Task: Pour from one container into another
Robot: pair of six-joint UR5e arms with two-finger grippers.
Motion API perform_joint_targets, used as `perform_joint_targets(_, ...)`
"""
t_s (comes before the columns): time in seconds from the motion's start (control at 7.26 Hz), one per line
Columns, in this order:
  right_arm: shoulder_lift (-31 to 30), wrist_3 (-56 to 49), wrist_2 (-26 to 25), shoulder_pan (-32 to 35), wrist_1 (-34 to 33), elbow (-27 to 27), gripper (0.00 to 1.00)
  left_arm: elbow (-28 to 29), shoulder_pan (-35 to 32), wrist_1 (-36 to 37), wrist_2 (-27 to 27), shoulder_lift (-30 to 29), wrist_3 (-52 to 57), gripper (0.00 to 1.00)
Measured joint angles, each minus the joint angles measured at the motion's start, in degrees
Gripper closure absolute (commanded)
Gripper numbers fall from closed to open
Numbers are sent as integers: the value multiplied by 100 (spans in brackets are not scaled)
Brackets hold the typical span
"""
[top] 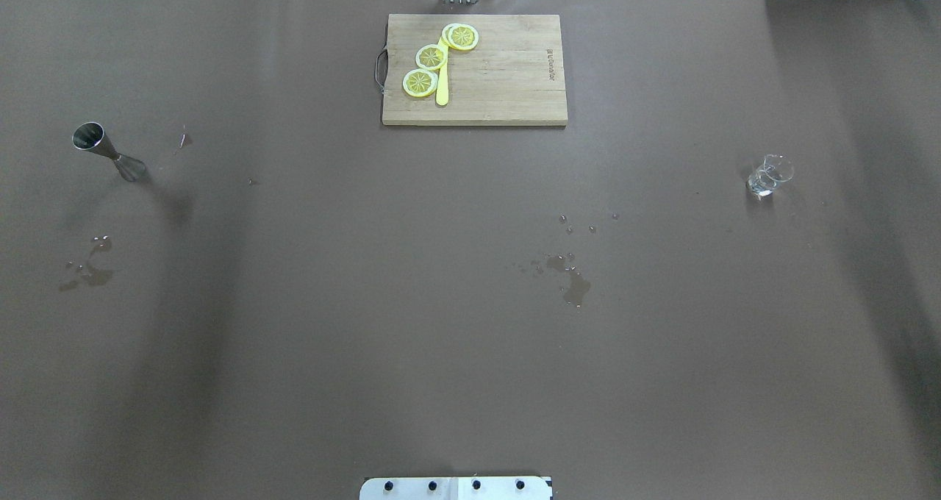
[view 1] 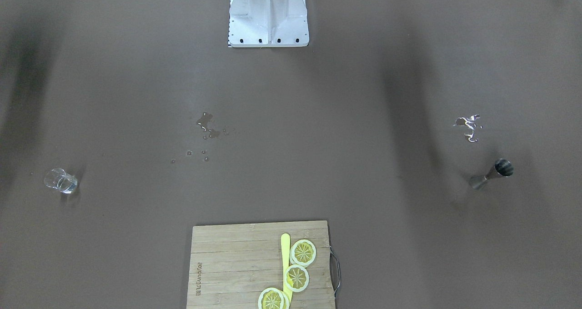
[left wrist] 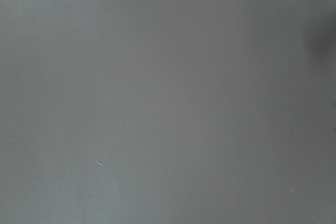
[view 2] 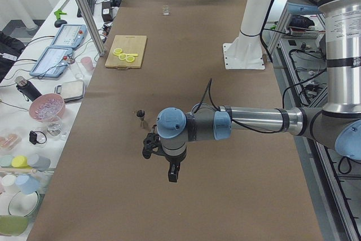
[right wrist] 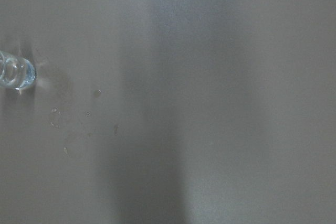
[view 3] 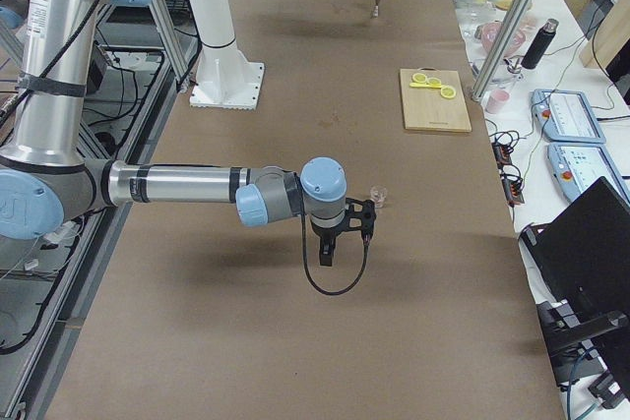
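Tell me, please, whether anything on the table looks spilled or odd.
Yes, spilled liquid on the brown table: one wet patch near the upright steel jigger, a scattered puddle mid-table, toward the small clear glass.

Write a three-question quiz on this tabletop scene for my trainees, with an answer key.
1. True or false: the metal jigger stands on the cutting board.
2. On which side of the table does the small clear glass stand? A) the robot's left B) the robot's right C) dead centre
3. What lies on the cutting board?

Key:
1. False; it stands on the table, on the robot's left.
2. B.
3. Lemon slices and a yellow knife.
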Motion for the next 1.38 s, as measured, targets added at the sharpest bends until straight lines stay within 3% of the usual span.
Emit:
perform_joint_targets(0.69, -60, -461, -265, -184, -85, 24, 0, 552, 11, -68, 7, -2, 8, 2)
perform_joint_targets(1.38, -121, -1327, -520, -246, -500, 23, 0, 664, 13, -77, 35, -8, -7, 2)
